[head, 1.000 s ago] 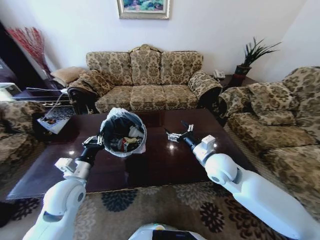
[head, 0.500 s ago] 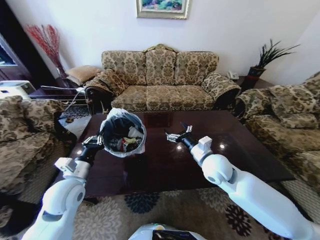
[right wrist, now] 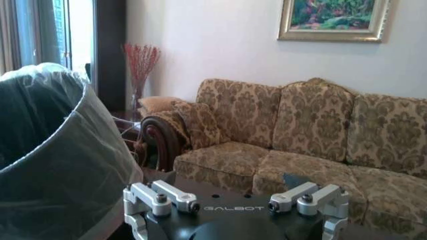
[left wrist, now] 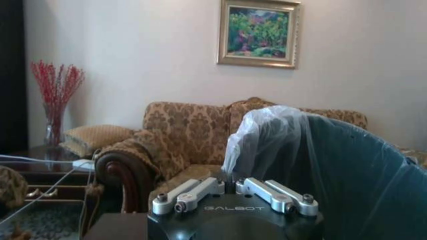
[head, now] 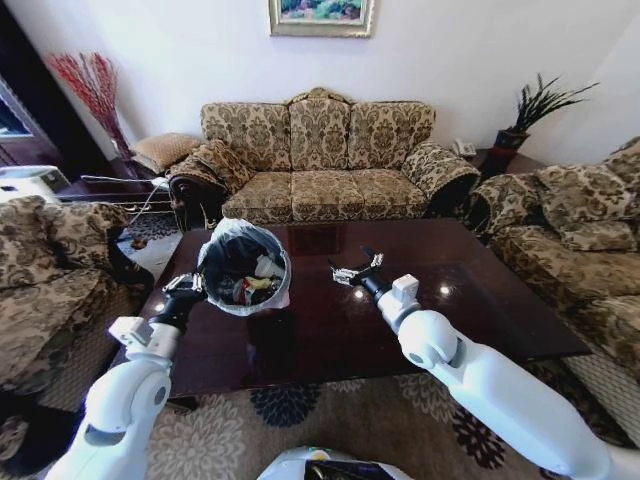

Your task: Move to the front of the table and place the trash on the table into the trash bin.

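The word GALBOT is printed in pale letters on the black housing of both my wrists; I read no other writing.

The trash bin (head: 243, 266) is small, round and black, lined with a translucent white plastic bag folded over its rim and puffed up at the back. It is tipped toward me so I look into its mouth, where the trash (head: 250, 285) lies in a heap: white scraps, something red, something yellowish. I cannot sort the pieces further. From my left wrist the bag's bunched white plastic and the dark wall of the bin (left wrist: 340, 165) rise just past my fingers.

My left fingers (head: 186, 287) sit at about 9 o'clock of the bin, touching its rim and pinched closed on it, holding it above the table (head: 480, 300). That table is dark, glossy, reddish-brown wood with light spots mirrored in it.

My right fingers (head: 352, 271) hang at 3 o'clock of the bin, near it but apart, over the middle of the table. They are spread apart and hold nothing. From my right wrist the bin's bagged side (right wrist: 60, 165) bulges close beside them.

At 12 o'clock beyond the table stands a patterned sofa (head: 320, 160), with a framed painting (head: 320, 15) on the wall above it.
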